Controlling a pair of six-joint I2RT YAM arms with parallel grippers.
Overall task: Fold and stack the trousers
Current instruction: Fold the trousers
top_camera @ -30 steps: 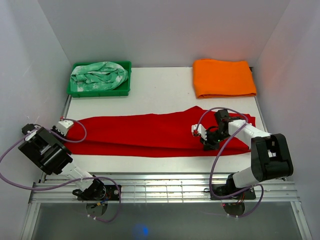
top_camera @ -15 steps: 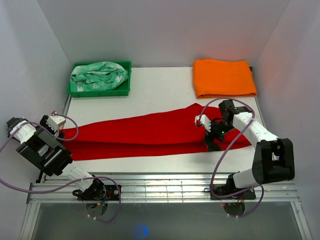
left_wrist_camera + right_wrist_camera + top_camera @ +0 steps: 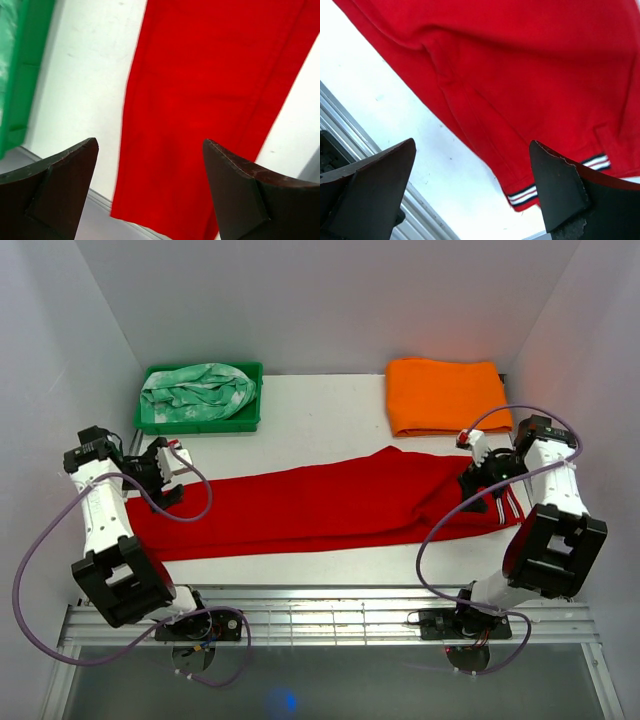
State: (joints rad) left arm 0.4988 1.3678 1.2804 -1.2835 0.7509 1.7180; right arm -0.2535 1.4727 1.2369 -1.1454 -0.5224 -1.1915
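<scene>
The red trousers [image 3: 310, 505] lie lengthwise across the table as a long flat band, their striped waistband [image 3: 522, 195] at the right end. My left gripper [image 3: 162, 478] hovers open above the leg end at the left. In the left wrist view the left gripper [image 3: 150, 145] has only the trousers [image 3: 200, 90] and table far below its spread fingers. My right gripper [image 3: 478, 478] hangs open over the waist end. The right wrist view shows the right gripper [image 3: 472, 144] with empty space between its fingers, above the trousers [image 3: 530, 60].
A green tray [image 3: 200, 426] with mint and white patterned cloth [image 3: 195, 388] stands at the back left; its wall [image 3: 25, 75] shows in the left wrist view. A folded orange cloth [image 3: 447, 395] lies at the back right. White walls enclose the table [image 3: 320, 410].
Both grippers opened and let go of the trousers, then rose. The left arm swung towards the tray side, the right arm out to the right edge. The trousers settled flat.
</scene>
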